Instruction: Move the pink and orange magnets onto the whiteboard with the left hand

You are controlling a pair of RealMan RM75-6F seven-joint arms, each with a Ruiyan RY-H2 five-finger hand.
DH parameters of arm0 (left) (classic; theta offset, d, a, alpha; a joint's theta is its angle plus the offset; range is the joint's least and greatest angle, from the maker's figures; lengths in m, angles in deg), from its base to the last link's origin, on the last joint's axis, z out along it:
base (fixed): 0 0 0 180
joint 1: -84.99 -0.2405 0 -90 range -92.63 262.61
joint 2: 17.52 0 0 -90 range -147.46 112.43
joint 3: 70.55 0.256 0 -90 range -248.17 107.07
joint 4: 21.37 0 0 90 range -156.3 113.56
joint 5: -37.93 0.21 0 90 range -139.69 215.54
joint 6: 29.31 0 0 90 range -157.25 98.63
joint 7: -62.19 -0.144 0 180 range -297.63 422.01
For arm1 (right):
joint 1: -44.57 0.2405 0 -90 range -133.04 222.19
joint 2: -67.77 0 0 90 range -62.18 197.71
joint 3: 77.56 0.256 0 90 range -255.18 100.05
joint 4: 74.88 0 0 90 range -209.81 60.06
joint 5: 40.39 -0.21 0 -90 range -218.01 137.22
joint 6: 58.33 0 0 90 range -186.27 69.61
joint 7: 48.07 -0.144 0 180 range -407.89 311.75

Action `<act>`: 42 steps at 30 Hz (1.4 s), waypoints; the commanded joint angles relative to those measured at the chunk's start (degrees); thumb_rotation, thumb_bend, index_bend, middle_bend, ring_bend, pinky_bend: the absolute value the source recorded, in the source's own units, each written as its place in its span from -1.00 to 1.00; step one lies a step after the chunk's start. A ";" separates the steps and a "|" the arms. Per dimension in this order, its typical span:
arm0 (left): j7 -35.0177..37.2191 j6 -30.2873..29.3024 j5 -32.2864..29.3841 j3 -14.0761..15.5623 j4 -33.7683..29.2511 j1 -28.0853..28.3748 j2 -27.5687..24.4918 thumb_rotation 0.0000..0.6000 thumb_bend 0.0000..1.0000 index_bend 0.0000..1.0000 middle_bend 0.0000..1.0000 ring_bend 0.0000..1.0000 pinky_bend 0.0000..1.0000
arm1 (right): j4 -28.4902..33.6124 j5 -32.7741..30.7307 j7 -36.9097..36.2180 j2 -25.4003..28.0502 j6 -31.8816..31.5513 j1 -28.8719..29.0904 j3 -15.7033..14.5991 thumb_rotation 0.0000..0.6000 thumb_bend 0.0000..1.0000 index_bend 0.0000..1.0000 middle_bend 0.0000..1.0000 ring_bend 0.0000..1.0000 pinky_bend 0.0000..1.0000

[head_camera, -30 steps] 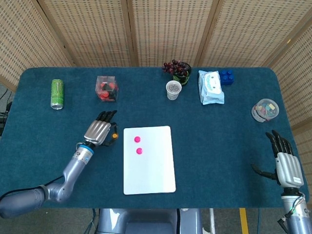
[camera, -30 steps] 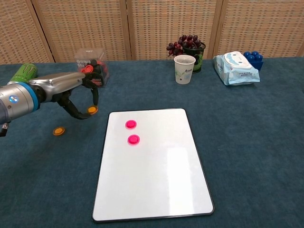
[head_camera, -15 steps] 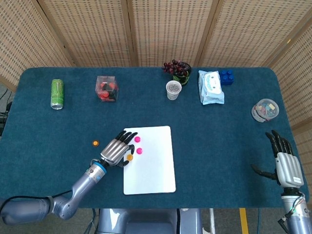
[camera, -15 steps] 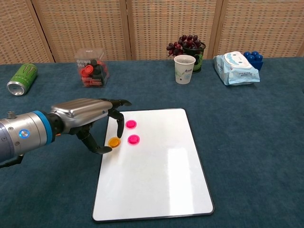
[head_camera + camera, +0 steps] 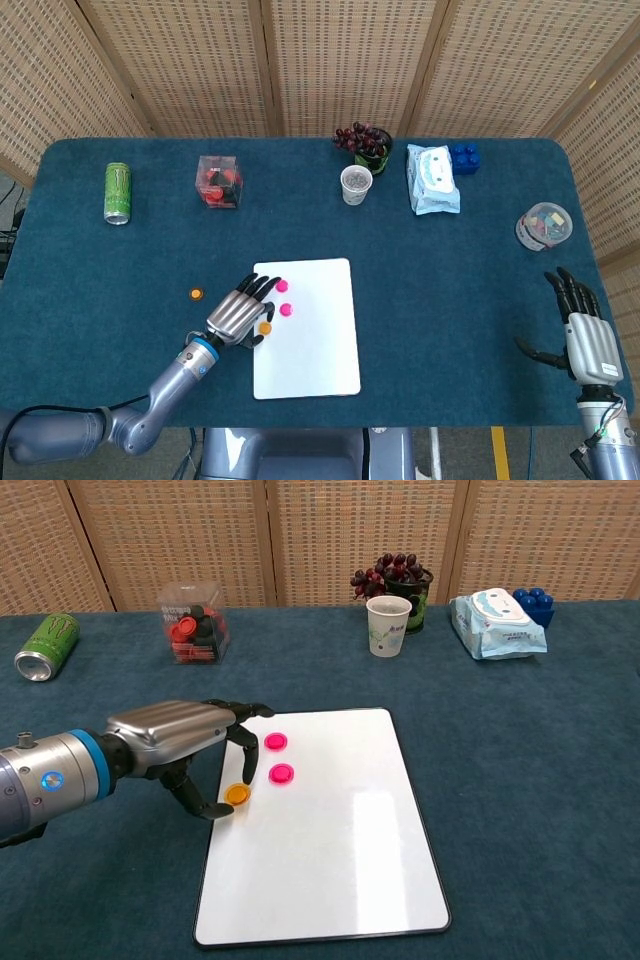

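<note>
The whiteboard (image 5: pixel 315 350) (image 5: pixel 330 860) lies flat at the table's front centre. Two pink magnets (image 5: pixel 282 286) (image 5: pixel 286 309) sit on its upper left part, also seen in the chest view (image 5: pixel 276 741) (image 5: pixel 282 773). My left hand (image 5: pixel 236 317) (image 5: pixel 180 738) reaches over the board's left edge and pinches an orange magnet (image 5: pixel 265 327) (image 5: pixel 237 794) between thumb and a finger, low at that edge. A second orange magnet (image 5: pixel 196 294) lies on the cloth left of the board. My right hand (image 5: pixel 582 328) rests at the front right, fingers spread, holding nothing.
Along the back stand a green can (image 5: pixel 117 192), a clear box of magnets (image 5: pixel 219 181), a paper cup (image 5: pixel 356 184), grapes in a pot (image 5: pixel 366 143), a wipes pack (image 5: pixel 433 180) and a blue block (image 5: pixel 465 157). A small round container (image 5: pixel 545 225) sits at the right.
My left hand carried the orange magnet from the cloth left of the board rightward over the board's left edge, then lowered it slightly. The right hand has not moved.
</note>
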 commanded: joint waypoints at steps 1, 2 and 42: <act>-0.47 0.02 -0.44 -0.06 0.52 0.06 0.40 1.00 -0.47 -0.09 -1.00 -1.00 -1.00 | 0.01 -0.04 -0.06 0.02 0.05 0.01 0.01 1.00 -0.53 -1.00 -1.00 -1.00 -1.00; -0.59 0.06 -0.66 -0.09 0.53 0.06 0.47 1.00 -0.50 -0.25 -1.00 -1.00 -1.00 | 0.03 -0.05 -0.07 0.04 0.09 0.02 0.00 1.00 -0.53 -1.00 -1.00 -1.00 -1.00; 17.96 -1.14 1.02 0.39 12.95 -8.83 -7.99 1.00 -0.33 -0.27 -1.00 -1.00 -1.00 | 0.67 -0.64 0.30 0.19 0.43 0.08 0.04 1.00 -0.53 -1.00 -1.00 -1.00 -1.00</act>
